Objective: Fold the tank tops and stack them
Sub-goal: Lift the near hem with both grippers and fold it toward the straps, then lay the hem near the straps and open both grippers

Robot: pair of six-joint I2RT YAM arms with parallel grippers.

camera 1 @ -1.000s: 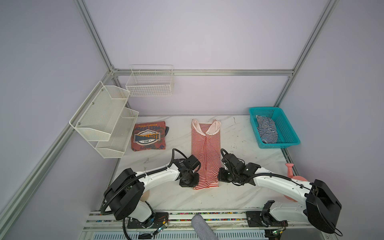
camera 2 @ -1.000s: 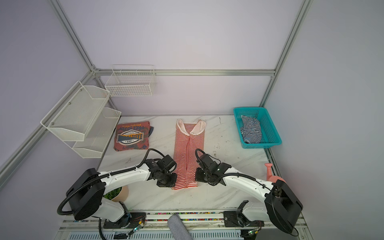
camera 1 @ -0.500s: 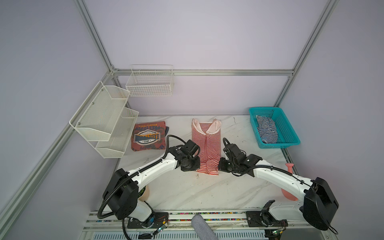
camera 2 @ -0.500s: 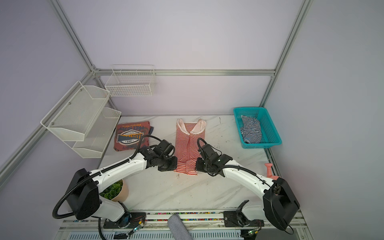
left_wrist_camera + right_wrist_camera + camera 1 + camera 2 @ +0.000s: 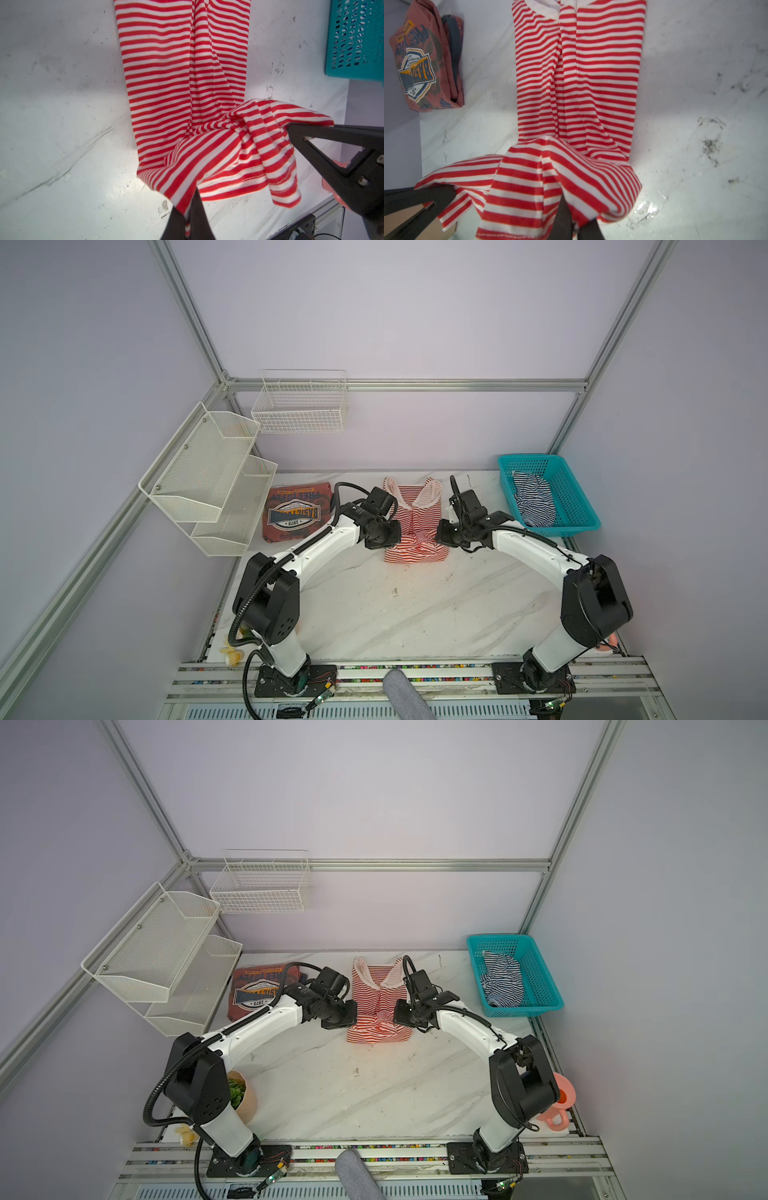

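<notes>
Across the middle of the white marbled table [image 5: 415, 614] lies the red-and-white striped tank top [image 5: 415, 512]. Its pale-trimmed neck points to the far edge. Its hem end is doubled up and back over the body, so a fold rests on the table on the near side.

At the back right corner of the table stands a teal basket [image 5: 579, 506], well apart from that top. Toward the back left lies a folded rust-red garment [image 5: 295, 512] with a "1973" badge print, near the red-striped top but not touching it. The navy-and-white striped tank top [image 5: 534, 502] lies crumpled inside the basket.

The left pincer [image 5: 384, 537] is clenched on the lifted hem at its left corner, and the left wrist view shows striped cloth pinched between its dark jaws. The right pincer [image 5: 442, 536] is clamped on the opposite hem corner, with cloth bunched between its jaws in the right wrist view. Both corners are held above the table, and the hem sags between them.
</notes>
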